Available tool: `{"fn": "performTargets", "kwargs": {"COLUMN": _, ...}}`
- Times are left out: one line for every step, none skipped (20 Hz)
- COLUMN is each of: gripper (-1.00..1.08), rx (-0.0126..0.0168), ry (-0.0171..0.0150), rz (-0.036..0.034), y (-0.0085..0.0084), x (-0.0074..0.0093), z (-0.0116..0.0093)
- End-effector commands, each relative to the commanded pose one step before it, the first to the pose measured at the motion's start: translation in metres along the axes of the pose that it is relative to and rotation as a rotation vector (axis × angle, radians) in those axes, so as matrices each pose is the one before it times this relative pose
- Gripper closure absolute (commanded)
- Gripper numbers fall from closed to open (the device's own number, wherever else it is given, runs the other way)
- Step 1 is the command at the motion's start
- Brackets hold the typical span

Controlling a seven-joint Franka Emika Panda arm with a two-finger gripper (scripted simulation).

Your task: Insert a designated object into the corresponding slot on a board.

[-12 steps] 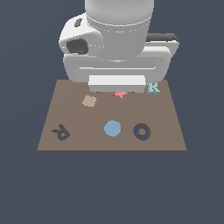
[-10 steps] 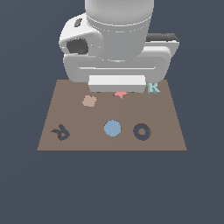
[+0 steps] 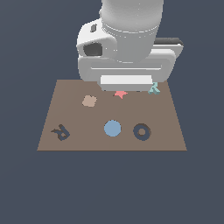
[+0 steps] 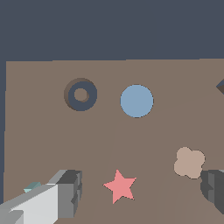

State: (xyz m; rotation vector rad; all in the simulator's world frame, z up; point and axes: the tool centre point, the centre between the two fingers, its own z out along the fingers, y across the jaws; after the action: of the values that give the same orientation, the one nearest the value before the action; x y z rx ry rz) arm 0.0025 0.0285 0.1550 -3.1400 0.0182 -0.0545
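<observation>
The small pale teal K-shaped block is lying mostly hidden, orientation unclear, beside the wide-open, empty gripper

my casing looks like smooth white plastic with a soft sheen, brighter along its rounded upper edges. my fingers are matt grey, with flat faces and ribbed darker pads. the board is a flat, even matt brown, with no grain or gloss that i can see. the pink star, the blue disc and the tan blob all look smooth and matt, each one flat colour. the dark ring and the slot are dull navy. the pale teal block at the board's one o'clock corner looks smooth and unglossed.
</observation>
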Motion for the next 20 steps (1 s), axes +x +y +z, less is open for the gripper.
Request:
{"fn": "performTargets", "kwargs": {"gripper": -0.92, "rx": 0.0, "ry": -0.00362, "rz": 0.00148, "y": -0.01229, "x": -0.00982, "z": 0.00889}}
{"fn": "performTargets", "kwargs": {"gripper": -0.92, "rx": -0.00009, "ry": -0.00145, "rz": 0.0014, "y": -0.00586, "x": -0.00476, "z": 0.00433}}
{"fn": "performTargets", "kwargs": {"gripper": -0.92, "rx": -0.00009, "ry": -0.00157, "rz": 0.00152, "y": -0.00637, "x": -0.00517, "z": 0.0047}}
{"fn": "performTargets", "kwargs": {"gripper": -0.92, "rx": -0.00009, "ry": -0.00168, "rz": 0.00163, "y": -0.00688, "x": -0.00555, "z": 0.00506}}
{"fn": "performTargets", "kwargs": {"gripper": -0.92, "rx": -0.00009, "ry": -0.00182, "rz": 0.00177, "y": -0.00734, "x": -0.0059, "z": 0.00542}}
{"fn": "performTargets", "kwargs": {"gripper": -0.92, "rx": -0.0001, "ry": -0.00194, "rz": 0.0019, "y": -0.00779, "x": -0.00623, "z": 0.00577}}
{"fn": "performTargets", "kwargs": {"gripper": -0.92, "rx": -0.00009, "ry": -0.00194, "rz": 0.0019, "y": -0.0079, "x": -0.00626, "z": 0.00582}}
{"fn": "performTargets", "kwargs": {"gripper": -0.92, "rx": -0.00009, "ry": -0.00194, "rz": 0.00191, "y": -0.00775, "x": -0.00611, "z": 0.00574}}
{"fn": "performTargets", "kwargs": {"gripper": -0.92, "rx": -0.00009, "ry": -0.00187, "rz": 0.00185, "y": -0.00758, "x": -0.00594, "z": 0.0056}}
{"fn": "performTargets", "kwargs": {"gripper": -0.92, "rx": -0.00008, "ry": -0.00183, "rz": 0.00182, "y": -0.00735, "x": -0.00574, "z": 0.00545}}
{"fn": "performTargets", "kwargs": {"gripper": -0.92, "rx": -0.00008, "ry": -0.00176, "rz": 0.00176, "y": -0.00714, "x": -0.00552, "z": 0.00528}}
{"fn": "performTargets", "kwargs": {"gripper": -0.92, "rx": -0.00008, "ry": -0.00169, "rz": 0.00169, "y": -0.00694, "x": -0.00528, "z": 0.00511}}
{"fn": "performTargets", "kwargs": {"gripper": -0.92, "rx": -0.00009, "ry": -0.00161, "rz": 0.00162, "y": -0.0067, "x": -0.00501, "z": 0.00492}}
{"fn": "performTargets", "kwargs": {"gripper": -0.92, "rx": -0.00009, "ry": -0.00157, "rz": 0.00159, "y": -0.00632, "x": -0.00466, "z": 0.00468}}
{"fn": "performTargets", "kwargs": {"gripper": -0.92, "rx": -0.00009, "ry": -0.00141, "rz": 0.00144, "y": -0.00582, "x": -0.00424, "z": 0.00429}}
{"fn": "performTargets", "kwargs": {"gripper": -0.92, "rx": -0.00008, "ry": -0.00128, "rz": 0.00131, "y": -0.00529, "x": -0.00383, "z": 0.0039}}
{"fn": "performTargets", "kwargs": {"gripper": -0.92, "rx": -0.00008, "ry": -0.00113, "rz": 0.00116, "y": -0.00478, "x": -0.00342, "z": 0.0035}}
{"fn": "performTargets", "kwargs": {"gripper": -0.92, "rx": -0.00007, "ry": -0.00102, "rz": 0.00105, "y": -0.00425, "x": -0.003, "z": 0.00313}}
{"fn": "performTargets", "kwargs": {"gripper": -0.92, "rx": -0.00007, "ry": -0.00089, "rz": 0.00093, "y": -0.00374, "x": -0.00259, "z": 0.00275}}
{"fn": "performTargets", "kwargs": {"gripper": -0.92, "rx": -0.00006, "ry": -0.00075, "rz": 0.00079, "y": -0.00324, "x": -0.00217, "z": 0.00236}}
